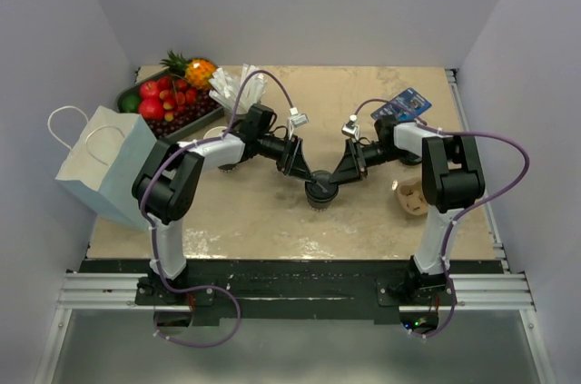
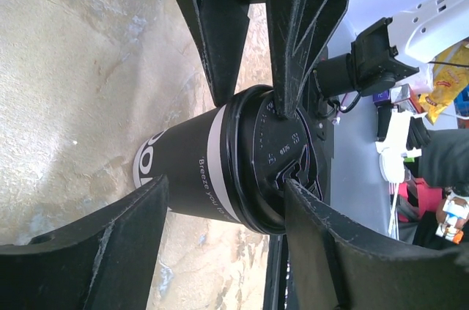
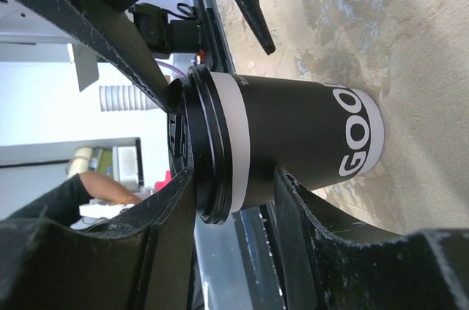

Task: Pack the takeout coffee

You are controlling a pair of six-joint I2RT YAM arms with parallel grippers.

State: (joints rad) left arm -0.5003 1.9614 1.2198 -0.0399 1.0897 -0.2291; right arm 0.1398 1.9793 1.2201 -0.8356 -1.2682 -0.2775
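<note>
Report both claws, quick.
Left claw: open, fingers astride the takeout coffee, no grip seen.
Right claw: jaws apart around that coffee; grip cannot be told.

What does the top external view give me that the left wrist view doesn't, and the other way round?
Only the top external view: the pale paper bag at the left side of the table, the fruit at the back left, and both arms whole. Only the left wrist view: the small print beside the white band of the takeout coffee and the raised marks on its black lid. Both: the coffee standing on the table, with the left gripper and right gripper at it from either side.
</note>
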